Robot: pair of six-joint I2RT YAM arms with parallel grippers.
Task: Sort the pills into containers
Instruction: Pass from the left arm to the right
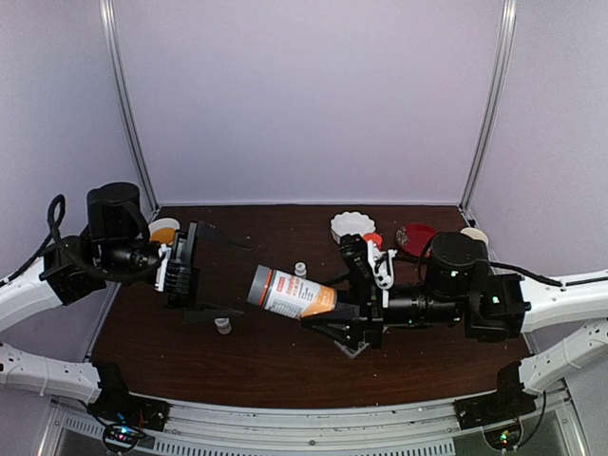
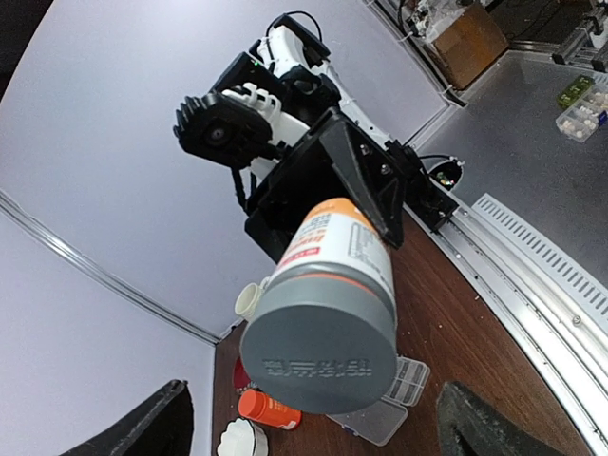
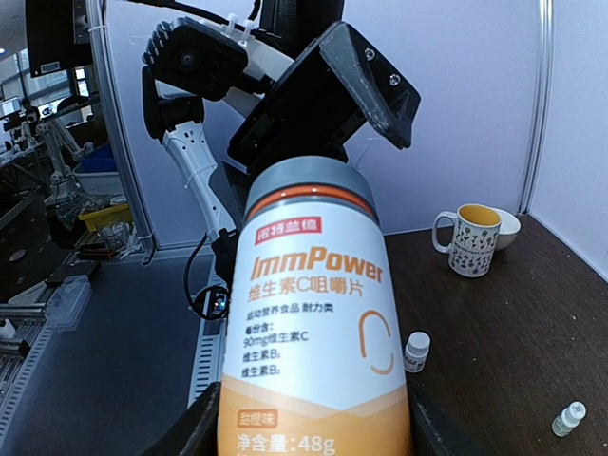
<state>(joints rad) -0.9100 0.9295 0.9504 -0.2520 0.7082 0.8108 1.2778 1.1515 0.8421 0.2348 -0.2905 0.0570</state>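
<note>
My right gripper (image 1: 328, 304) is shut on the labelled bottle (image 1: 294, 293) and holds it level above the table, grey cap (image 2: 318, 356) pointing at the left arm. In the right wrist view the bottle's label (image 3: 313, 323) fills the space between the right fingers (image 3: 190, 432). My left gripper (image 1: 239, 279) is open, its jaws spread wide on either side of the cap without touching it. The clear pill box (image 2: 404, 399) with its containers lies on the table below the bottle, lid open. I see no pills on the table or in the cells.
Two small white bottles (image 1: 300, 270) (image 1: 222, 326) stand near the centre. A mug (image 1: 163, 231) is at the back left. At the back right are a fluted white dish (image 1: 351, 225), an orange bottle (image 2: 269, 409), a red dish (image 1: 416, 237) and a white cup (image 1: 473, 234).
</note>
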